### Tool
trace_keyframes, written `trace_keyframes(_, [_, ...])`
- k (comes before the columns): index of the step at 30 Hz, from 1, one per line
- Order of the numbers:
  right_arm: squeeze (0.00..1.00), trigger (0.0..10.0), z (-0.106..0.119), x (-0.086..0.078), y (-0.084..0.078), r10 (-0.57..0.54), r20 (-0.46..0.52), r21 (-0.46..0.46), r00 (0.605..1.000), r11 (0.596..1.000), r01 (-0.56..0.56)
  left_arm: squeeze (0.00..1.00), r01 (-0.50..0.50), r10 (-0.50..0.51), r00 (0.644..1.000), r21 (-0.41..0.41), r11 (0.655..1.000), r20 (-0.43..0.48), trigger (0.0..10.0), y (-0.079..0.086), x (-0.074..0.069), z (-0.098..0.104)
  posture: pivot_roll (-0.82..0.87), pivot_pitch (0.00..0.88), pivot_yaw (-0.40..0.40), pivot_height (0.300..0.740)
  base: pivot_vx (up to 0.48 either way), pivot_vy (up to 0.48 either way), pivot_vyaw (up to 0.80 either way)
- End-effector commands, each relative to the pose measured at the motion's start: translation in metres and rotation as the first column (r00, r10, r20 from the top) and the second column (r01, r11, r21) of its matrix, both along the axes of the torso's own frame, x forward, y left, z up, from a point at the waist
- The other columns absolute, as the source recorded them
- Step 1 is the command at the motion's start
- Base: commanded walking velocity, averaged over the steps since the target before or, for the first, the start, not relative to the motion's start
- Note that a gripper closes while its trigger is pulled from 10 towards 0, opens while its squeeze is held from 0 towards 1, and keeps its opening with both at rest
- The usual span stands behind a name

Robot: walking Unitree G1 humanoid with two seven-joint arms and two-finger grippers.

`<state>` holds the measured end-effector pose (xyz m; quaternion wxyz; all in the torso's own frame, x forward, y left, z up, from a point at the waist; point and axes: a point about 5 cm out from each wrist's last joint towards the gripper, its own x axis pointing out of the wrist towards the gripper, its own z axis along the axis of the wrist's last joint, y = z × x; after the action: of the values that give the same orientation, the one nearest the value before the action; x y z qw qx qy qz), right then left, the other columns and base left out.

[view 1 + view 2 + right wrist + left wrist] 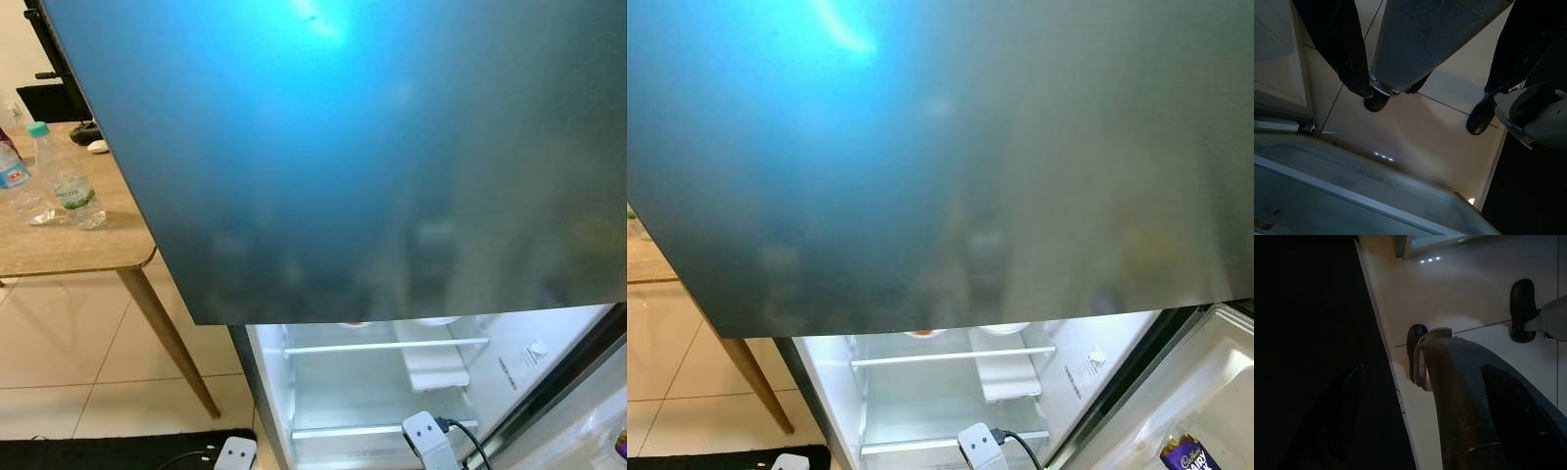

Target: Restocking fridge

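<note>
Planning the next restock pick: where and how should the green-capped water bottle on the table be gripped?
Grip the green-capped water bottle around its clear mid-body, above the label, fingers level. It stands upright near the wooden table edge facing the robot, so come from that open front side. A second bottle stands close on its far-left side, so avoid approaching from there.

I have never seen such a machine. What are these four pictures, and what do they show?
A walking humanoid robot is restocking a fridge. The two upper pictures come from its head camera: a closed dark glossy upper fridge door above the lit white fridge compartment, whose lower door is open, and a wooden table with a clear plastic water bottle with a green cap. The two lower pictures come from wrist cameras on arms hanging down, showing the beige tiled floor and the robot's own legs. Nothing is held.
</note>
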<state>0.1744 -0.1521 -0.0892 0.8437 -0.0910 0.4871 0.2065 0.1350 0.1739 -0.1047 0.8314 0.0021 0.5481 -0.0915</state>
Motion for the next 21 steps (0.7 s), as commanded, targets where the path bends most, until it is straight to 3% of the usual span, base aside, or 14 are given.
trace_keyframes(1, [0.00, 10.0, -0.0014, -0.0028, 0.0011, -0.006, -0.014, 0.005, 1.000, 1.000, 0.007, 0.00, 0.004, -0.004, 1.000, -0.004, 1.000, -0.011, 10.0, -0.0018, -0.0013, -0.0007, 0.02, 0.000, 0.002, 0.740, 0.000, 0.000, 0.00])
trace_keyframes(21, [0.00, 10.0, -0.0015, -0.0030, 0.0004, -0.010, -0.014, 0.003, 1.000, 1.000, 0.010, 0.00, 0.003, -0.003, 1.000, -0.009, 1.000, -0.006, 10.0, -0.0027, 0.0007, 0.0000, 0.02, 0.000, 0.001, 0.740, 0.000, 0.000, 0.00])
